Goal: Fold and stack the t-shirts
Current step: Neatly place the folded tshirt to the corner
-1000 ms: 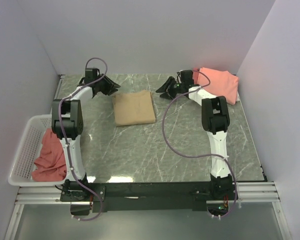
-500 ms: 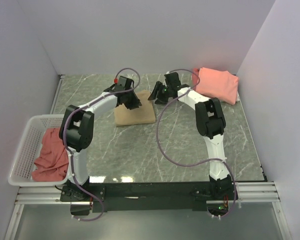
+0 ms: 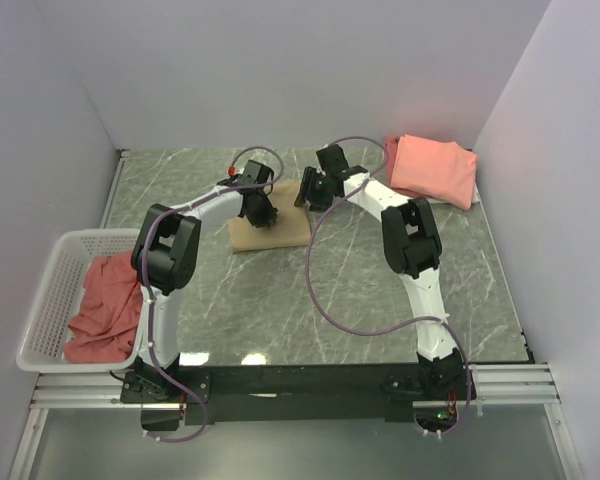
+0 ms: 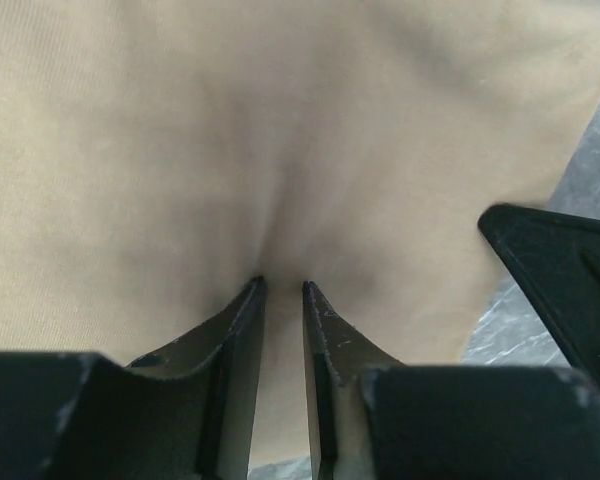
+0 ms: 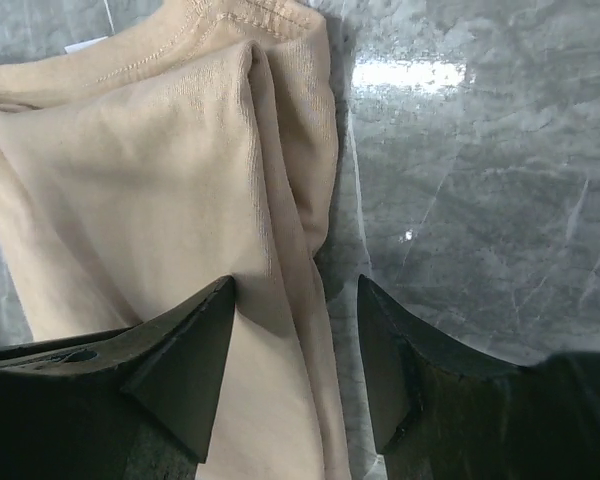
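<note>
Tan folded cotton t-shirt (image 3: pixel 280 232) lies mid-table, unstacked. Left gripper (image 4: pixel 280 290) nearly closed, over its cloth; right gripper (image 5: pixel 298 290) wide at its edge. Coral folded t-shirt (image 3: pixel 435 170) far-right; crumpled red t-shirt (image 3: pixel 100 310) awaits in white basket (image 3: pixel 60 265).

Nothing readable anywhere, honestly. Closest thing is a little white tag (image 5: pixel 88 44) poking out by the collar of the tan shirt (image 5: pixel 160 200), and any print on it is too small to make out.
</note>
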